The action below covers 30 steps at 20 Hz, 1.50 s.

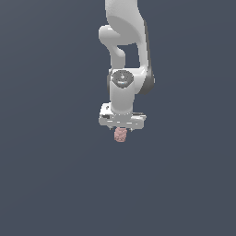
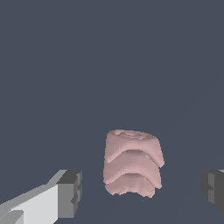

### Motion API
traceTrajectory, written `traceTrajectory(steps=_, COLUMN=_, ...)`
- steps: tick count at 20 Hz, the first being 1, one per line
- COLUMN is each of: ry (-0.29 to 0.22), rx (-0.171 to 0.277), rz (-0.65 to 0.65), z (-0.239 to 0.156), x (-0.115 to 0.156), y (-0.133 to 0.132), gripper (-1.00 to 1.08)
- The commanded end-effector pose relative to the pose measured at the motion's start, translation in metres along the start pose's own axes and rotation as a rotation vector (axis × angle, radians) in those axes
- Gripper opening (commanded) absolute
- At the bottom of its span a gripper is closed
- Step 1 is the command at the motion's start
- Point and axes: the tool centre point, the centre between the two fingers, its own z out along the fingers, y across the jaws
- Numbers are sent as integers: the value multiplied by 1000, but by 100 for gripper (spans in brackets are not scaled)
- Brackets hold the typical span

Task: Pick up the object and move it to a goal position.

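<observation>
Wrist view shows the tool (image 2: 142, 192) spread wide, its dark fingertips (image 2: 70, 192) flanking the ribbed pink object (image 2: 132, 162) on both sides without touching it.

No text, label, brand, number or sign can be read anywhere in either view.
</observation>
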Motion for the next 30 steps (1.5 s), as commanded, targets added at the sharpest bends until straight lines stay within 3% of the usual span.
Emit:
traceTrajectory(steps=1, ry=1, rx=-2, rz=35, z=9, x=-6, y=1, gripper=100)
traceTrajectory(steps=13, ry=1, rx=-6, rz=76, z=23, x=-13, y=2, gripper=100)
traceTrajectory(steps=28, ry=2, rx=-6, rz=81, z=71, x=-13, y=3, gripper=100)
traceTrajectory(steps=29, ry=2, rx=-6, rz=81, z=71, x=-13, y=3, gripper=-100)
traceTrajectory(steps=30, ry=2, rx=-6, rz=81, z=71, x=-13, y=3, gripper=-100)
